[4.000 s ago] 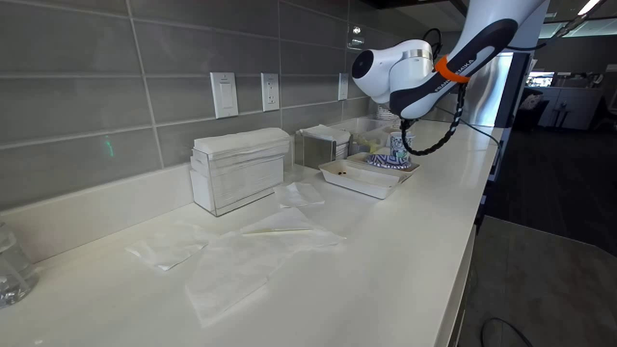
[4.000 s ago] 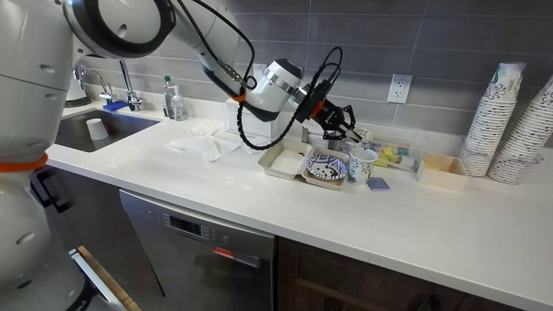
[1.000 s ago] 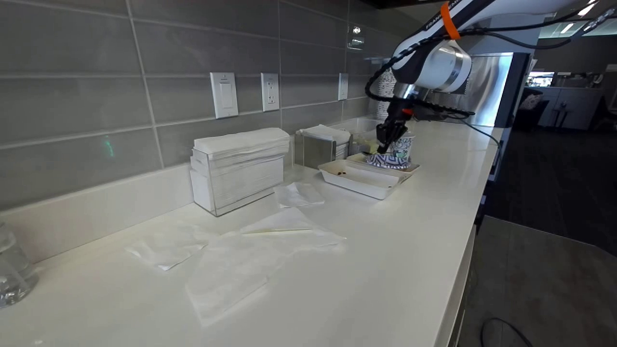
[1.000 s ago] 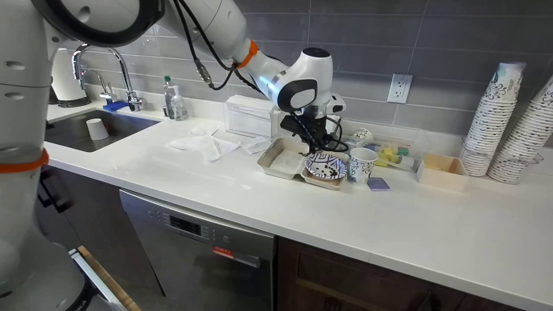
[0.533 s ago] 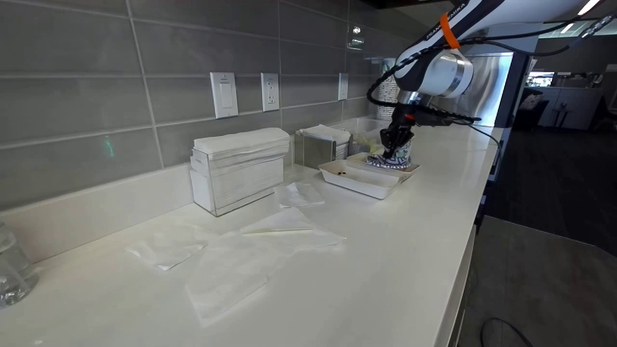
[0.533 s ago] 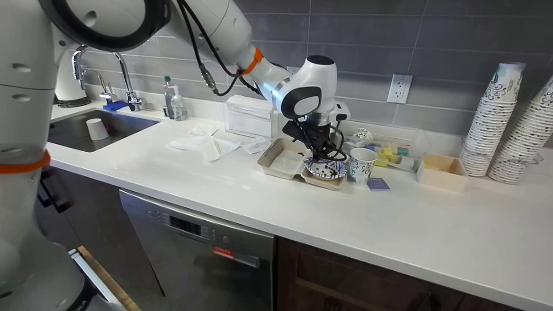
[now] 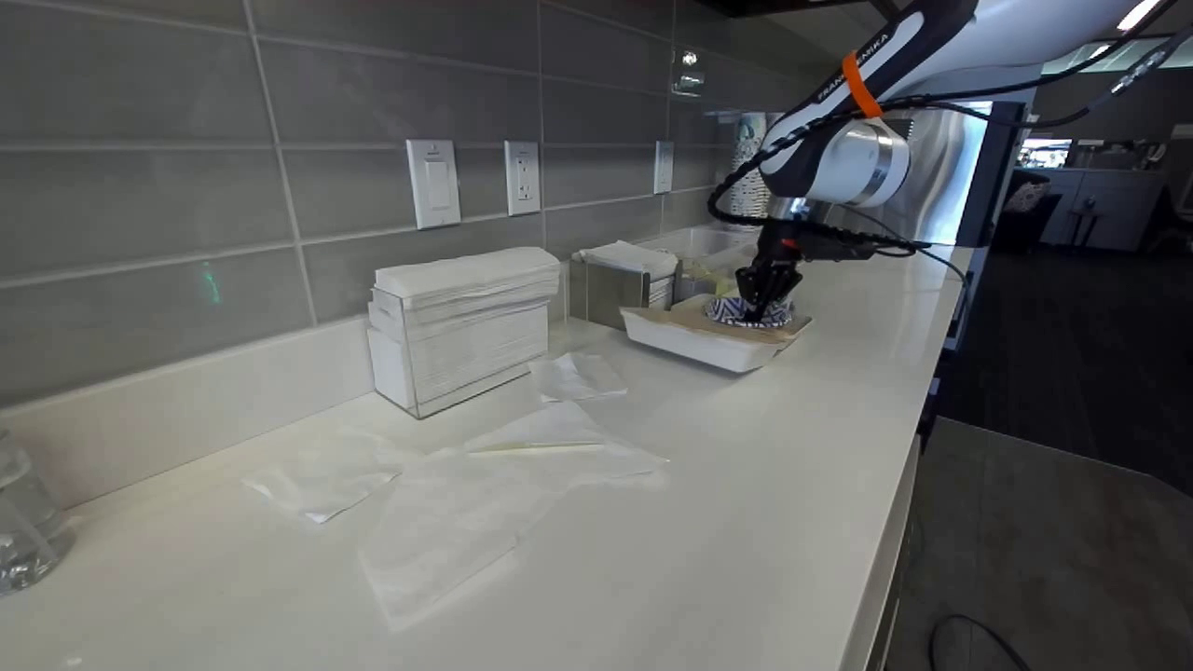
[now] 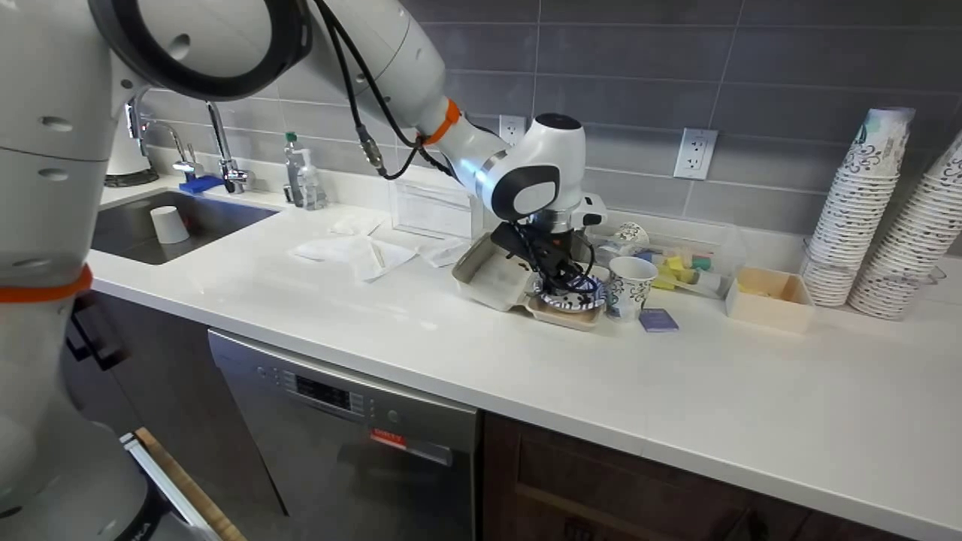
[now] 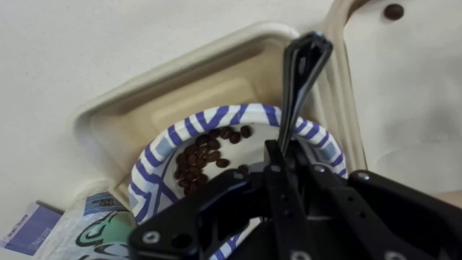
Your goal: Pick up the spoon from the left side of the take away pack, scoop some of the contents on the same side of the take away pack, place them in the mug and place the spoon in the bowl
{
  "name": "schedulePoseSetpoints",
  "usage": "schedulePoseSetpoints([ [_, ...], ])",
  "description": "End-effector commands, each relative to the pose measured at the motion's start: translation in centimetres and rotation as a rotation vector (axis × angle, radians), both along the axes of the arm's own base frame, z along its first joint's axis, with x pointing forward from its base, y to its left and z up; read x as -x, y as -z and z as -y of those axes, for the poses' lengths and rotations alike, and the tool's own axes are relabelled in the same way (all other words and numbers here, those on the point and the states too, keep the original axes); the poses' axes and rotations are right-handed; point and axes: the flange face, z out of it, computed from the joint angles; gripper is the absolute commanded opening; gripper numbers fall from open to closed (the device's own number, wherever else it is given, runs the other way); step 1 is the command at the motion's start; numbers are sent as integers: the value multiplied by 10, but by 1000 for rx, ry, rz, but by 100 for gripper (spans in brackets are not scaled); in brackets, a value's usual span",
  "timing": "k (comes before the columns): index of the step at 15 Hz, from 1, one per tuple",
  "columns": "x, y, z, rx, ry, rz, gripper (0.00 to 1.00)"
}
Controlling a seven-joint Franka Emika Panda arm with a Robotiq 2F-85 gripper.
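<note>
My gripper (image 9: 285, 146) is shut on the black spoon (image 9: 301, 83), whose handle sticks up between the fingers; its scooping end is hidden under the gripper. The gripper points down into the blue-and-white bowl (image 9: 213, 119), which holds several dark beans. The bowl sits in a half of the open take away pack (image 9: 205, 97). The pack's other half (image 8: 492, 282) is tilted up off the counter in both exterior views. The mug, a patterned paper cup (image 8: 630, 289), stands upright beside the bowl, partly shown in the wrist view (image 9: 97, 231).
A purple packet (image 8: 658, 320) lies beside the mug. A clear bin (image 8: 721, 248) with packets, a beige box (image 8: 770, 300) and stacked cups (image 8: 860, 218) stand behind. Napkin holders (image 7: 466, 326) stand by the wall, with paper sheets (image 7: 494, 503) in front.
In the oldest frames my gripper was tilted above the mug. It has swung over and come down into the bowl. Since half a second ago, the pack's free half has tilted up.
</note>
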Motion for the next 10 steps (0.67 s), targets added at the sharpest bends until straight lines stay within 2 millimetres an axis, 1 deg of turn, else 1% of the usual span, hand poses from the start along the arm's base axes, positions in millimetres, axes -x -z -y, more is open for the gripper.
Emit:
schedulePoseSetpoints([
  [1, -2, 7, 0, 28, 17, -7, 2],
  [2, -2, 5, 0, 37, 18, -4, 2],
  [3, -1, 3, 0, 46, 19, -7, 17],
  [4, -1, -1, 0, 54, 15, -6, 34],
  [5, 1, -9, 0, 66, 11, 0, 39],
  [6, 2, -16, 1, 77, 4, -1, 48],
  [7, 4, -24, 1, 88, -9, -11, 55],
  [10, 6, -52, -5, 120, -117, -4, 77],
])
